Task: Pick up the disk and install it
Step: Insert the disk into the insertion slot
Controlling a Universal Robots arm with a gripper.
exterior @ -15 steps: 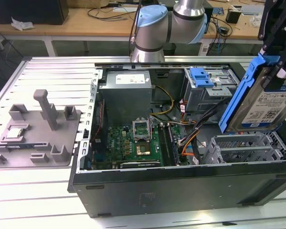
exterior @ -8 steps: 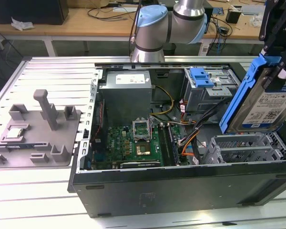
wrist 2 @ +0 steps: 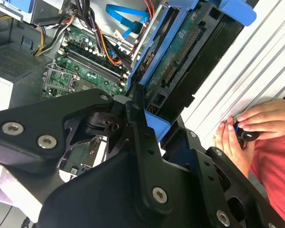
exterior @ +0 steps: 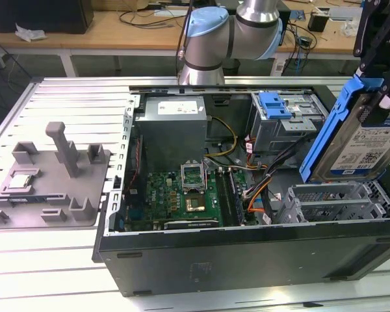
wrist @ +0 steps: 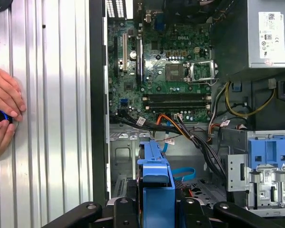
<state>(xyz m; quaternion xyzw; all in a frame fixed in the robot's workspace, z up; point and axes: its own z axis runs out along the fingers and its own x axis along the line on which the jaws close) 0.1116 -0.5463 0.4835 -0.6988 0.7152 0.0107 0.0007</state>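
The disk [exterior: 367, 146], a silver drive with a white-and-blue label in a blue carrier, hangs tilted over the open computer case [exterior: 247, 260], at the exterior view's right. It is above the grey drive cage [exterior: 331, 201]. My gripper [exterior: 377, 78] is shut on the top of its blue carrier. In the second wrist view the black fingers [wrist 2: 137, 128] clamp the blue carrier, with the disk's [wrist 2: 180, 61] circuit-board side facing the camera. In the first wrist view the disk [wrist: 154, 180] appears edge-on between the gripper's [wrist: 154, 209] fingers, above the case floor.
Inside the case lie the motherboard [exterior: 182, 195], the power supply [exterior: 172, 127], cable bundles [exterior: 260, 175] and another blue carrier [exterior: 276, 107] in a far bay. A grey fixture [exterior: 52, 175] stands on the slatted table at the exterior view's left. A person's hands [wrist: 2, 114] rest on the table beside the case.
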